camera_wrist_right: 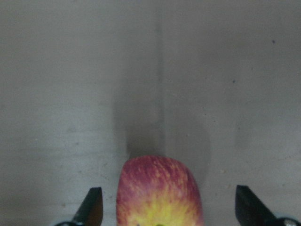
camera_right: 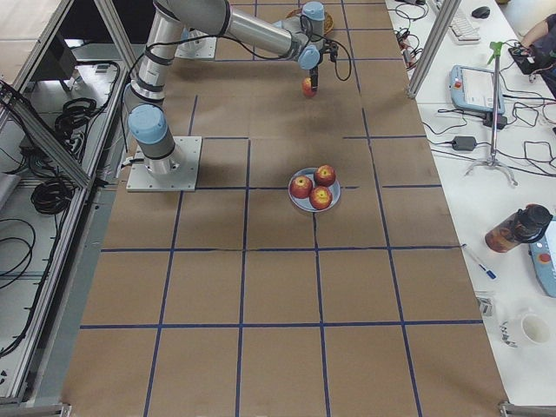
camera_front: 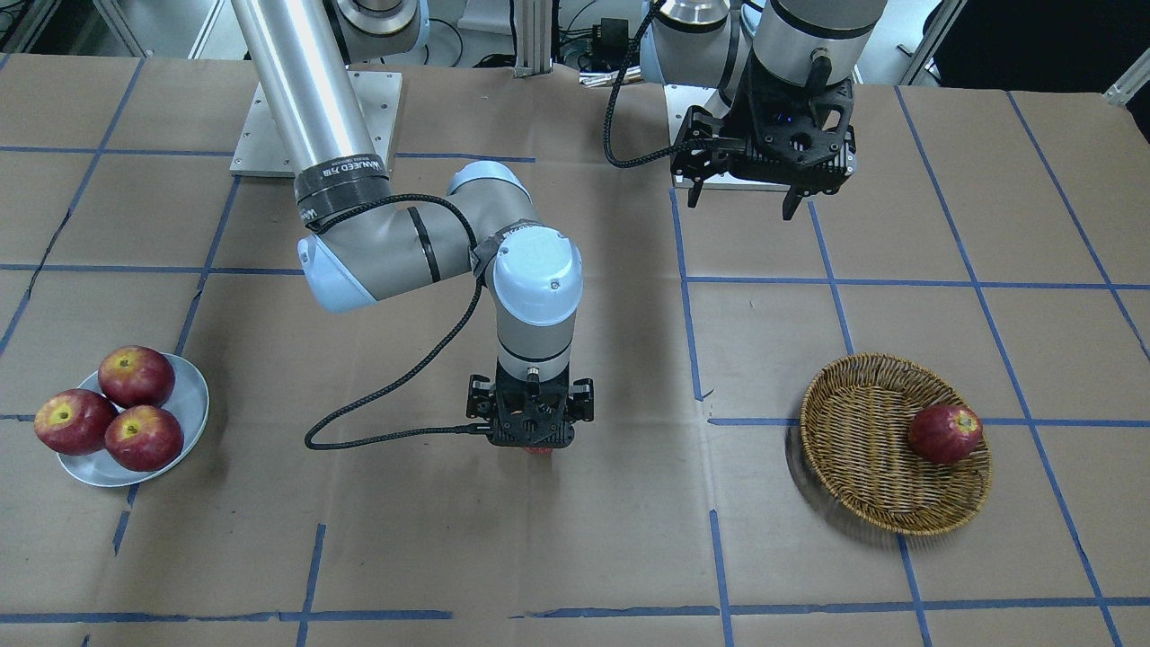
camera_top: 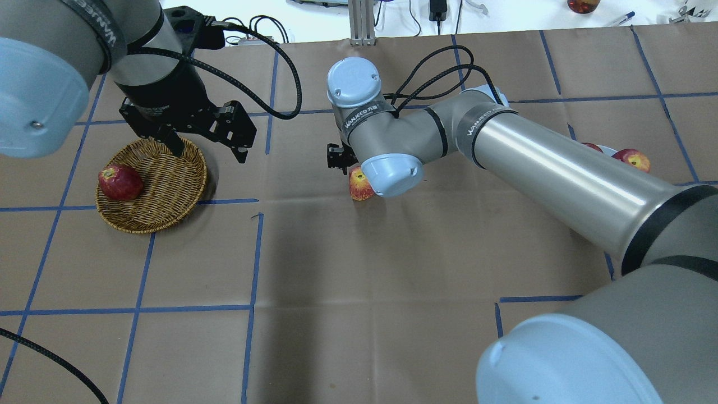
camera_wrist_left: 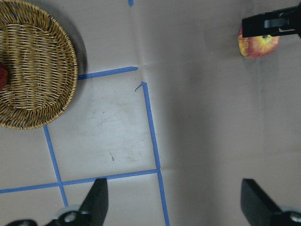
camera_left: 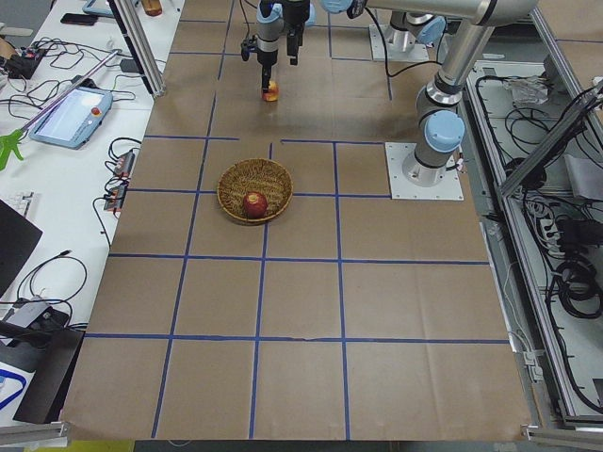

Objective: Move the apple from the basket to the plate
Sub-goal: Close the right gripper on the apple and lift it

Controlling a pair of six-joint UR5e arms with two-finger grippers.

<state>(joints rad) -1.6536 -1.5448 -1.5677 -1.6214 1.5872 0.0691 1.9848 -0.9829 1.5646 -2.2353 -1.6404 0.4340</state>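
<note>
The apple [camera_top: 360, 185], red with a yellow blush, is at mid-table directly under my right gripper [camera_top: 348, 165]. In the right wrist view the apple [camera_wrist_right: 160, 193] lies between the two fingertips [camera_wrist_right: 94, 207], which stand wide apart and do not touch it, so the gripper is open. The wicker basket [camera_front: 862, 467] holds one dark red apple [camera_front: 945, 433]. My left gripper [camera_front: 742, 205] is open and empty, raised beside the basket [camera_top: 168, 191]. The grey-blue plate [camera_front: 184, 395] carries three red apples.
The table is covered in brown paper with blue tape lines. The right arm's elbow and forearm [camera_top: 505, 151] span the table's middle and hide most of the plate in the overhead view. A black cable [camera_front: 386, 395] hangs by the right wrist.
</note>
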